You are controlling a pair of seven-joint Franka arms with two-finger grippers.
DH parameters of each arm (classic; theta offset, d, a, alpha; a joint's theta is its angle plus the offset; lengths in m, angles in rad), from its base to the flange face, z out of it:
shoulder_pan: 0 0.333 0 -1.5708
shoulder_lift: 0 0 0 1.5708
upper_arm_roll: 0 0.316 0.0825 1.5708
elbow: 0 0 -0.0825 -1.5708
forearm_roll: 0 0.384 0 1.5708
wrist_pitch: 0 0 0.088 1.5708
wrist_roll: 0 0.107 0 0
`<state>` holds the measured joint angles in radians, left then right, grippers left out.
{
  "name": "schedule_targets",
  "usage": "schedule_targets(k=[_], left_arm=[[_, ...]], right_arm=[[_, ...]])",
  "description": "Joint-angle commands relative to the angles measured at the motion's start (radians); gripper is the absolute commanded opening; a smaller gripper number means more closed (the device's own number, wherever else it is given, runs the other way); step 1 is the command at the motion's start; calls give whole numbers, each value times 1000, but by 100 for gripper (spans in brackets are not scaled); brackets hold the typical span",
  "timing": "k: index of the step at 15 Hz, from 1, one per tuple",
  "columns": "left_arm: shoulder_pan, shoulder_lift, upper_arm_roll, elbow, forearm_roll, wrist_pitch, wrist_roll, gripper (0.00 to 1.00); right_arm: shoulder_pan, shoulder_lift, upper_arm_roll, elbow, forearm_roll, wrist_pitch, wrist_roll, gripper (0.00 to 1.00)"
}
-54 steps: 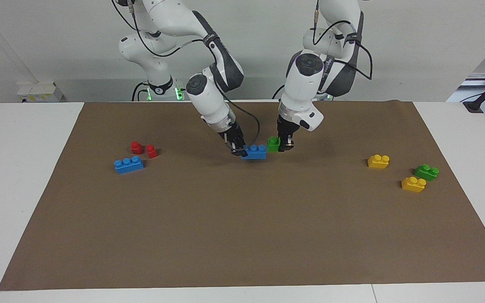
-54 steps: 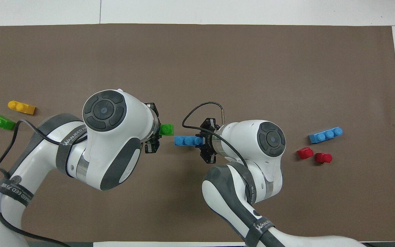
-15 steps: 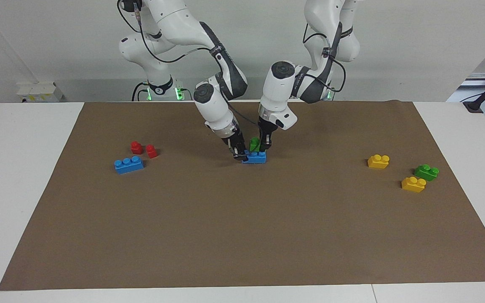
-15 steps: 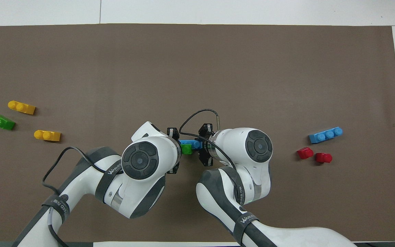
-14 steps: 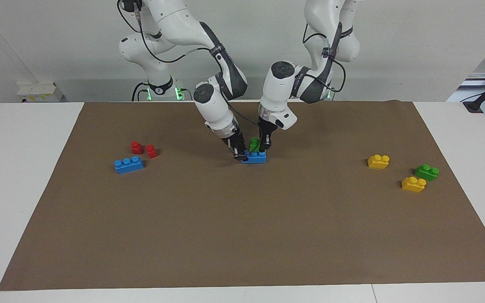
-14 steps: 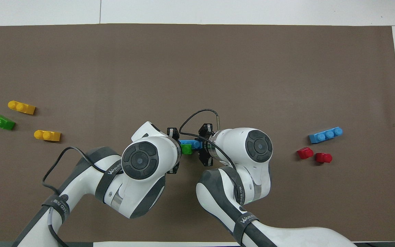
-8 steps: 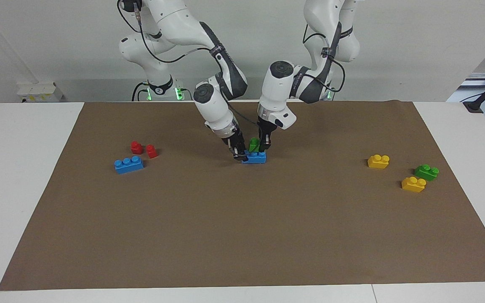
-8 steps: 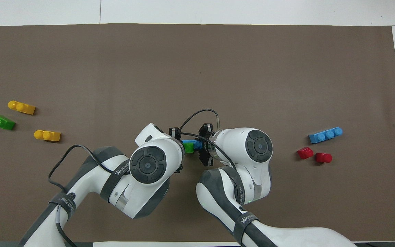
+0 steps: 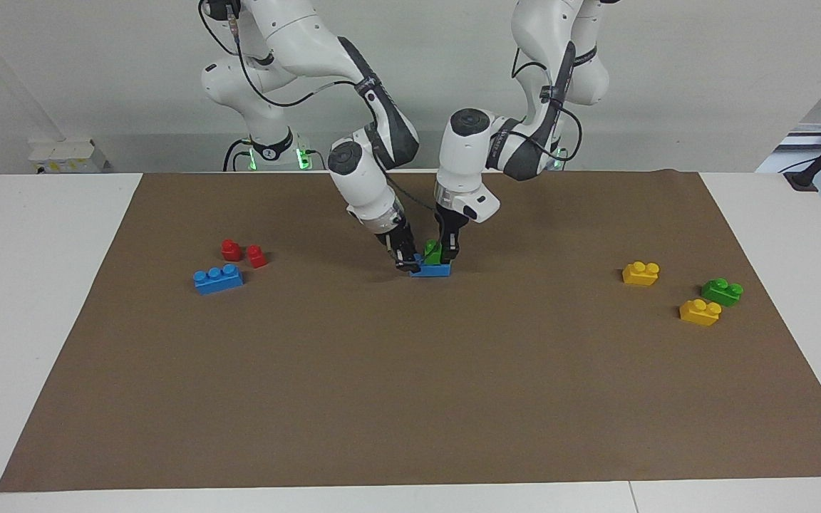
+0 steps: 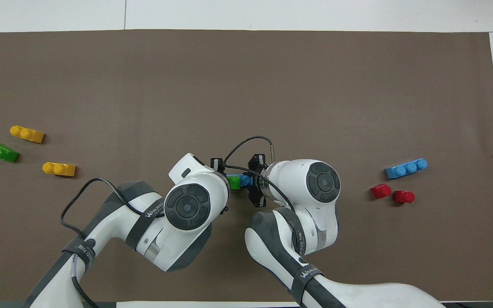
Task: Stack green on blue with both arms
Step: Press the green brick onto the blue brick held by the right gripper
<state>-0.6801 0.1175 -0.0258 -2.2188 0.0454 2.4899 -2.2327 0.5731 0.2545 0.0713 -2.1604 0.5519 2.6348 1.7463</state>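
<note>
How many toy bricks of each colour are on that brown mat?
Blue bricks: 2
Green bricks: 2
Yellow bricks: 2
Red bricks: 2
Total: 8

Bright, even light from above; soft faint shadows lie under the arms at frame centre. Both views sharp, without glare.

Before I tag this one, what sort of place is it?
Probably a robotics lab bench: two white arms mounted at a white table, a brown mat laid over it, and toy building bricks scattered as practice pieces.
</note>
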Motion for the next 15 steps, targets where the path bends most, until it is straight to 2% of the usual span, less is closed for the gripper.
schedule_targets(k=[1, 4, 5, 6, 13, 14, 15], left_arm=[[-24, 36, 12, -15, 25, 20, -31, 0], [-18, 41, 12, -7, 39, 17, -25, 0], [-12, 41, 12, -5, 48, 17, -16, 6], [-9, 37, 12, -2, 48, 17, 4, 99], [71, -18, 17, 5, 48, -19, 119, 100], [86, -24, 18, 8, 48, -31, 133, 100], [109, -33, 17, 8, 48, -37, 146, 100]], right_arm=[[1, -4, -2, -18, 37, 22, -42, 0], [1, -4, -2, -16, 37, 22, -42, 0], [1, -4, -2, -16, 37, 22, -42, 0], [-1, -4, -2, -16, 37, 22, -42, 0], [-7, -4, -2, -15, 37, 14, -41, 0], [-10, -3, -1, -13, 37, 11, -41, 4], [-12, -3, -2, -13, 37, 11, -41, 26]])
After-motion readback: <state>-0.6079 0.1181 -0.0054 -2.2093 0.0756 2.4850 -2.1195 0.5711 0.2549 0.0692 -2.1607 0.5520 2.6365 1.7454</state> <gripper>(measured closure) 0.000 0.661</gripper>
